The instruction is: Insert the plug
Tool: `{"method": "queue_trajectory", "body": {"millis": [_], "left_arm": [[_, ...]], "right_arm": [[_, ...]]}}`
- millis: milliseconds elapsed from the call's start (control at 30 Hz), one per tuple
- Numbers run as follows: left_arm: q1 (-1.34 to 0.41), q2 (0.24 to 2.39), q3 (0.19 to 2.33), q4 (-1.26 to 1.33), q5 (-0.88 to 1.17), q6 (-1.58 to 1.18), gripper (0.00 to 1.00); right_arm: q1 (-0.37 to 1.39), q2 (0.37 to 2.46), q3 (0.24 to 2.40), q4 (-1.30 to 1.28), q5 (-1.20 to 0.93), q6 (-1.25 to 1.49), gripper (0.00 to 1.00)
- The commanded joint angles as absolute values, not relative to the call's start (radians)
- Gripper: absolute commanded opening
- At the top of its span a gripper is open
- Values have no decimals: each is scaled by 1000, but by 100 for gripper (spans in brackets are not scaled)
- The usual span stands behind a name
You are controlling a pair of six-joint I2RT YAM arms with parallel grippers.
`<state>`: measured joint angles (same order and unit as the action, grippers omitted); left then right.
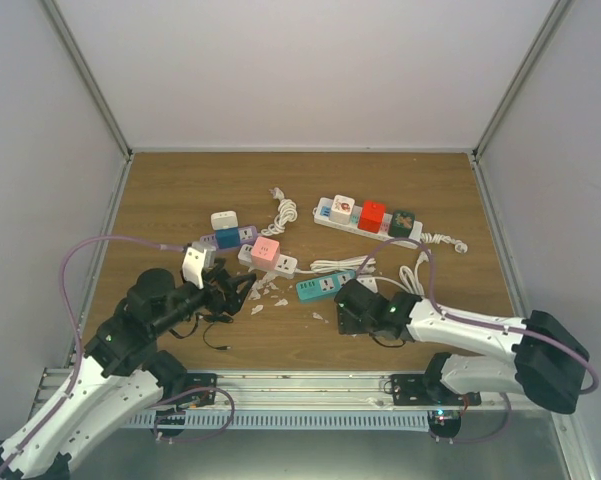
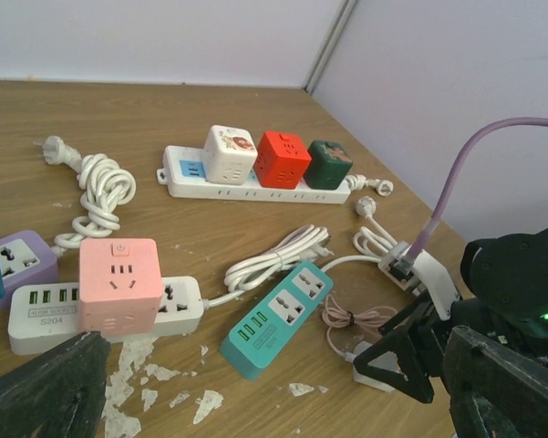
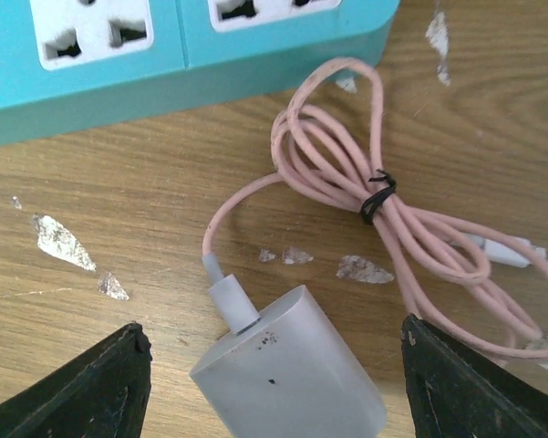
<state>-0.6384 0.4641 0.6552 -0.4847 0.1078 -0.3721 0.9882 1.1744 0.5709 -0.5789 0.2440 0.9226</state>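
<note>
The plug (image 3: pixel 296 379) is a white charger block lying flat on the wooden table, with a bundled pink cable (image 3: pixel 383 205) coming out of it. My right gripper (image 3: pixel 272 365) is low over it and open, one black finger on each side with a gap to the block. Just beyond lies the teal power strip (image 3: pixel 164 55), its sockets facing up. From the left wrist view the plug (image 2: pixel 383 379) shows beside the teal strip (image 2: pixel 278 315), under the right fingers (image 2: pixel 403 358). My left gripper (image 2: pixel 288 406) hangs open and empty, to the left (image 1: pixel 238 290).
A white strip (image 1: pixel 325 213) with white, red and dark green cube adapters lies at the back. A pink cube (image 1: pixel 265 252) sits on a white strip, next to purple and blue sockets (image 1: pixel 225 238). Coiled white cords (image 1: pixel 283 212) and paint flakes (image 1: pixel 270 295) lie about. Walls close in three sides.
</note>
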Motion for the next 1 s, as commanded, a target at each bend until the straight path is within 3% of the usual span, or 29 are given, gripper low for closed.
{"method": "queue_trajectory", "body": {"millis": [0,200,333,600,667,800,967], "left_arm": [[-630,445,633,-449,120,-351,99],[-630,434,610,-438,124,-363,99],[-630,432,610,-442,110,-364,99],[-630,433,596,-425,112,-365,99],[-630,437,593,-423,113,-366,99],[-630,446,597,-426,123,-384,99],[-630,474,601,-415,188,-484,99]], "right_arm": [[1008,1219,577,-555,217,953,75],[1070,1271,615,-585,172,963,73],[1105,1272,617,-581,175,982,63],[1105,1398,707,-678,309,958,61],[1101,1421,724,-683,326,946,55],[1100,1436,739,-674,316,931,34],[1101,1327,777,-679,390,963,31]]}}
